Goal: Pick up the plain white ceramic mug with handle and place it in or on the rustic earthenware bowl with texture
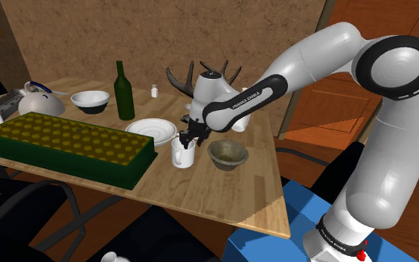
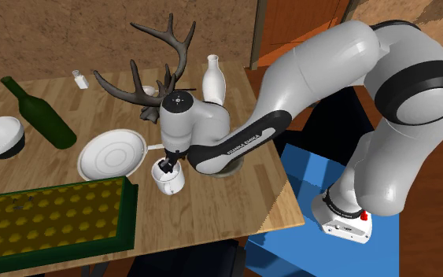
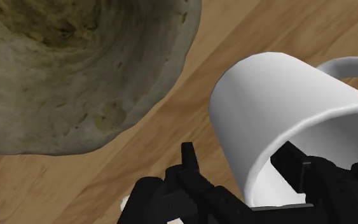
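Holds the gripper (image 1: 190, 139) open, one finger outside the wall of the white mug (image 1: 181, 155) and one inside, not pinching. Finds the mug upright on the table (image 1: 222, 195), just beside the rough brown bowl (image 1: 228, 154), near the stand-side edge. Beyond, white plate (image 1: 150, 131) and green bottle (image 1: 124, 94).

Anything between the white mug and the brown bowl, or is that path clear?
Nothing visible. The white handled mug stands beside the rough brown-grey bowl, with only bare wooden table between them. The black gripper is at the mug's rim, open, astride its wall.
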Available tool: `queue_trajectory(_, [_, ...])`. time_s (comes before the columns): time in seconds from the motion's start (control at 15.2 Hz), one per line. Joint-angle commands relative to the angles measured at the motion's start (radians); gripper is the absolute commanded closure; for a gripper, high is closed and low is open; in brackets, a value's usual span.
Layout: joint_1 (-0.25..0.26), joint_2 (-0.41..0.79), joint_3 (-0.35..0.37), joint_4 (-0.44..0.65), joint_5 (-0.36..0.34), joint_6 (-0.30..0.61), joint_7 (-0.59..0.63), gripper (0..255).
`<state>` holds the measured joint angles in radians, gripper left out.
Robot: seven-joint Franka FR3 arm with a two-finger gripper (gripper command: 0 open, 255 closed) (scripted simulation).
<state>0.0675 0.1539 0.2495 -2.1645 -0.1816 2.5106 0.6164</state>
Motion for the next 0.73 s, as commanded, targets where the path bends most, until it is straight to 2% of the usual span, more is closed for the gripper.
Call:
queue_trajectory(0.0, [0.000, 0.000, 0.000, 0.000, 0.000, 0.000, 0.000, 255])
queue_trajectory(0.53, [0.000, 0.000, 0.000, 0.000, 0.000, 0.000, 0.000, 255])
queue_trajectory(0.66, [-0.002, -0.017, 0.003, 0.008, 0.011, -0.024, -0.009, 255])
